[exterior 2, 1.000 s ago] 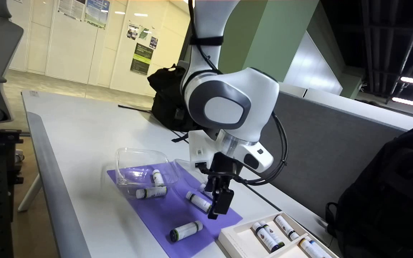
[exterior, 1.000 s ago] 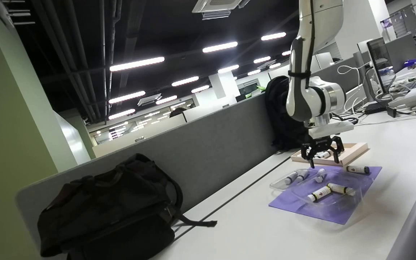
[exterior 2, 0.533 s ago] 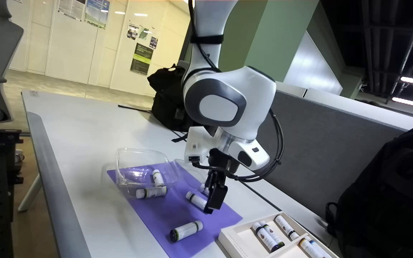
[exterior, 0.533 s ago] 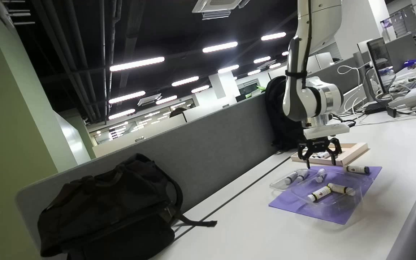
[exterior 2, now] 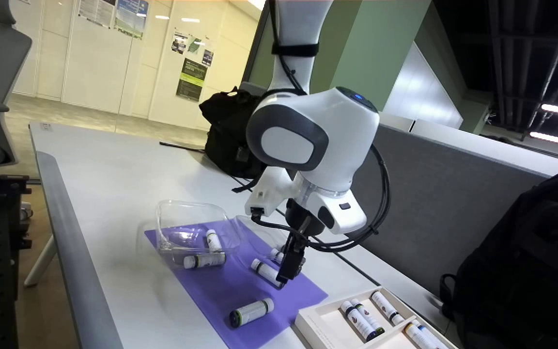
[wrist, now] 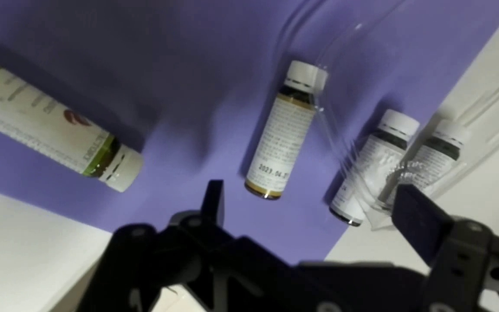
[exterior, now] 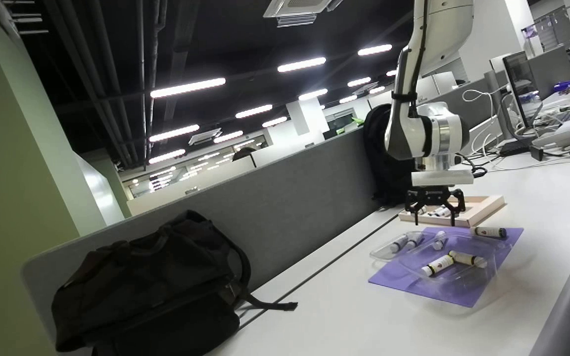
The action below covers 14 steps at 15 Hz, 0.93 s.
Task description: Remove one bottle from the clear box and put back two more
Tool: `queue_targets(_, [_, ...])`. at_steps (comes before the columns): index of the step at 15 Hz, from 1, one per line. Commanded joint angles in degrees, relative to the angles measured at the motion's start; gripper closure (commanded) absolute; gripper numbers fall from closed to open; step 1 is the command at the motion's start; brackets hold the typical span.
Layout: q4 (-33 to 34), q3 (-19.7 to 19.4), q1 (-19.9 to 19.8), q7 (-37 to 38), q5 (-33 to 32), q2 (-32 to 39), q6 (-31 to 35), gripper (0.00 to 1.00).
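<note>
"Where's the clear box (exterior 2: 182, 236)?"

"On the purple mat (exterior 2: 221, 288), toward the end away from the pale tray (exterior 2: 314, 331). Two bottles (exterior 2: 214, 241) lie inside, their ends close together."

"And the jaws?"

"Wide apart and pointing down, over the tray's end of the mat. So the box sits well away from them, farther along the mat."

"What's nearest them, then?"

"A bottle (wrist: 280, 134) on its side, just ahead of the gap between them. The rim of a clear shell (exterior: 381, 251) crosses its cap, seen from above; whether they touch, I can't tell."

"That shell's right beside the box, isn't it?"

"It is. Two more bottles (wrist: 378, 156) show through it; in it or under it, I couldn't say."

"And the green-banded bottle (wrist: 52, 121)?"

"Flat on the mat too, out past the jaws on the side away from the shell."

"I see the tray's got some."

"Several bottles (exterior 2: 358, 321), lying down. It's all on the white worktop (exterior: 339, 316), with a black backpack (exterior: 151, 291) farther along by the grey partition (exterior: 309, 198), and a monitor (exterior: 522, 89) toward the other end."
</note>
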Motion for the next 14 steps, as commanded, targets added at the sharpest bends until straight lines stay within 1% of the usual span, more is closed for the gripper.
queue_targets(1, [0.21,3.99,-5.10,0.28,5.38,0.40,0.93,0.00])
queue_targets(2, [0.49,2.28,-4.32,1.90,5.21,0.71,-0.50,0.00])
queue_targets(4, [1.06,-0.04,-3.46,3.88,5.42,1.57,-1.09,0.00])
queue_targets(8, [3.03,-3.20,-2.24,6.75,4.95,3.95,-1.97,0.00])
queue_targets(14, [5.56,-4.51,-0.19,8.99,4.77,6.01,-2.94,0.00])
